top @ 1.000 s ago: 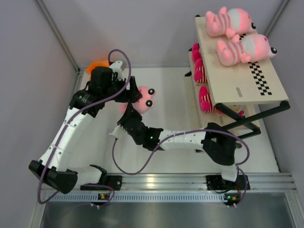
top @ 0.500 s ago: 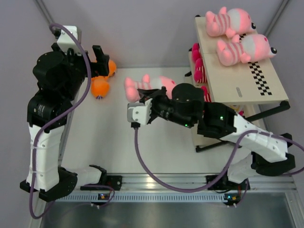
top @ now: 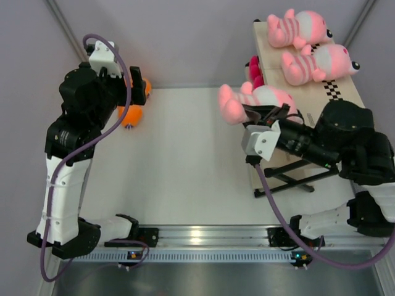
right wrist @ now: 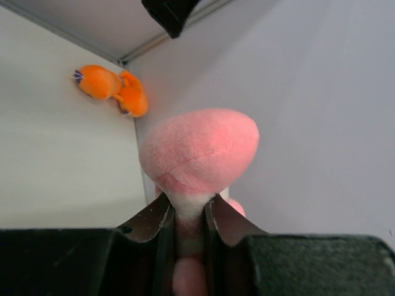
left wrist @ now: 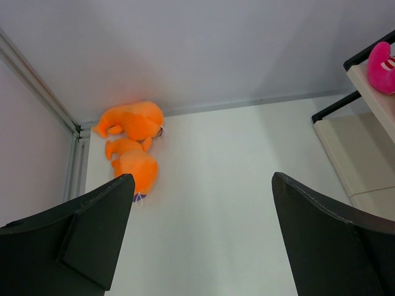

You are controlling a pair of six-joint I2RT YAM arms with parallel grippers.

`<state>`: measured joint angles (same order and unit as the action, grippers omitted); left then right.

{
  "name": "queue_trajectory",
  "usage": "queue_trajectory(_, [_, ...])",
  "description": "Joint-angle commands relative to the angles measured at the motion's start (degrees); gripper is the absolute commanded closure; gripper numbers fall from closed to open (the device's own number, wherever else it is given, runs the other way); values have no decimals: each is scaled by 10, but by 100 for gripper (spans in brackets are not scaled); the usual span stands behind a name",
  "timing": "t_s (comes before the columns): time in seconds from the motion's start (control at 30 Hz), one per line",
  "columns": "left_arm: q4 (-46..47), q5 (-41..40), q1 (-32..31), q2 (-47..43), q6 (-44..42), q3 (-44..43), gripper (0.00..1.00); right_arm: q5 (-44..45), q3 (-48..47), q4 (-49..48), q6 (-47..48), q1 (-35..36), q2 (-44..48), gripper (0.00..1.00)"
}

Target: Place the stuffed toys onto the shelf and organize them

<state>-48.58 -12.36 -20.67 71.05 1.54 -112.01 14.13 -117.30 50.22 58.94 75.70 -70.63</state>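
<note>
Two orange toys lie at the worktop's far left corner, below the left fingers, which are spread wide and empty. The right fingers clench a pale-pink toy by one thin limb at the shelf's left edge. Plush of this kind is probably light, soft and compressible: grip a narrow limb and expect the body to dangle.

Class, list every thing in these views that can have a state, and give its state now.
Left end effector: open, empty.
Right end effector: shut on the held pale-pink toy.
Held pale-pink toy: in the air beside the shelf.
Shelf: upright, toys on it.
Top-board pale-pink toys: two, lying side by side.
Orange toys: on the table, touching each other.
Hot-pink toys: on a lower board, mostly hidden.
</note>
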Motion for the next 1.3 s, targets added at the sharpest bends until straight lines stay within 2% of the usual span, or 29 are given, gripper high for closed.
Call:
queue_trajectory(0.0, [7,15,4,-7,0,7,1,101,-26,51,35,1,20,86])
queue_trajectory(0.1, [7,27,5,-6,6,11,1,197,-23,76,53,1,24,89])
queue_trajectory(0.17, [7,32,9,-4,11,13,1,220,-21,95,47,1,40,91])
queue_trajectory(0.27, [7,40,11,-2,14,14,1,278,36,69,66,1,97,92])
queue_trajectory(0.3, [7,44,11,0,14,15,1,288,70,66,72,1,110,92])
queue_trajectory(0.5, [9,59,12,3,21,21,1,324,135,107,62,1,160,92])
queue_trajectory(0.67, [8,77,20,2,31,23,1,334,139,109,79,-2,177,91])
queue_trajectory(0.93, [9,97,33,-4,41,29,1,284,190,99,99,-34,159,87])
queue_trajectory(0.97, [9,99,34,-6,41,30,1,255,193,94,106,-49,157,87])
queue_trajectory(1.1, [9,104,39,-15,42,37,1,168,225,67,139,-188,158,84])
queue_trajectory(1.17, [9,106,40,-15,43,40,1,127,238,49,145,-224,163,79])
queue_trajectory(1.27, [9,110,41,-15,43,41,1,111,253,31,144,-260,171,68])
